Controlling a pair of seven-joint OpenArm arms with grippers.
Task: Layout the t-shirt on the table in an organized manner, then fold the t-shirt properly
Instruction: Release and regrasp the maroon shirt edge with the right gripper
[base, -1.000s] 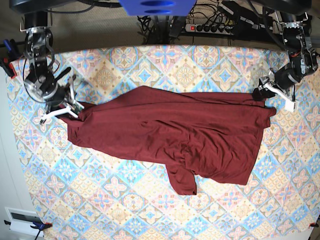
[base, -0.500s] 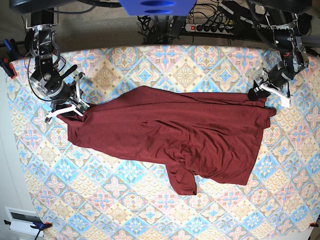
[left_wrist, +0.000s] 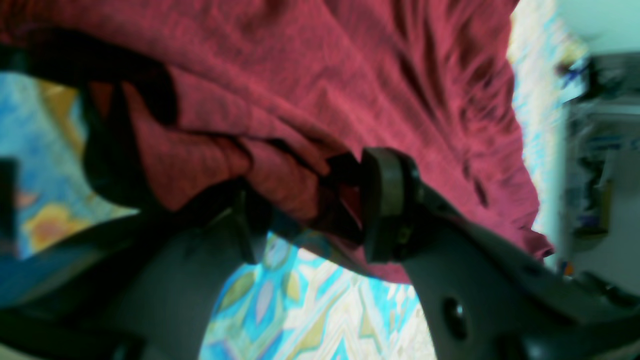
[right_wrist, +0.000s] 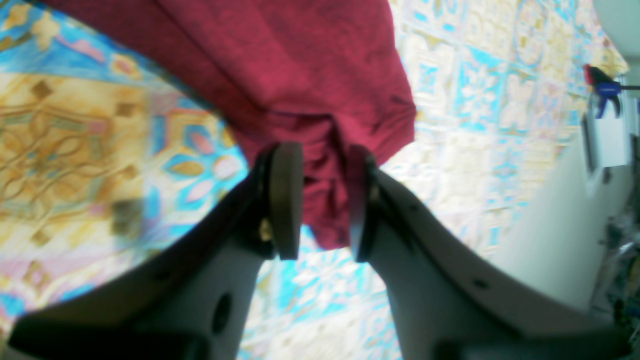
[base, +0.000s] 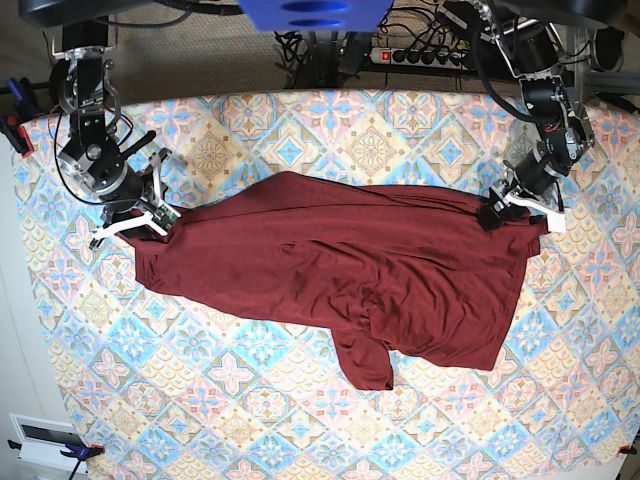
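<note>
The dark maroon t-shirt (base: 340, 265) lies spread across the middle of the table (base: 250, 400), with one short sleeve (base: 368, 362) pointing toward the front edge. At the shirt's left end my right gripper (base: 137, 218) is part open over a bunched corner; in the right wrist view the cloth (right_wrist: 320, 75) is below the two parted pads of the gripper (right_wrist: 322, 205). My left gripper (base: 508, 210) is part open at the upper right corner. In the left wrist view folds of the shirt (left_wrist: 310, 75) show between the open fingers of that gripper (left_wrist: 310, 210), a little above the patterned cloth.
A power strip (base: 420, 55) and cables lie beyond the table's far edge. Clamps (base: 15, 110) hold the cloth at the left edge, and a blue one (right_wrist: 605, 90) shows in the right wrist view. A white box (base: 40, 437) sits off the front left corner.
My left gripper has moved inward and toward the front. My right gripper has shifted slightly inward, still part open over the left corner.
</note>
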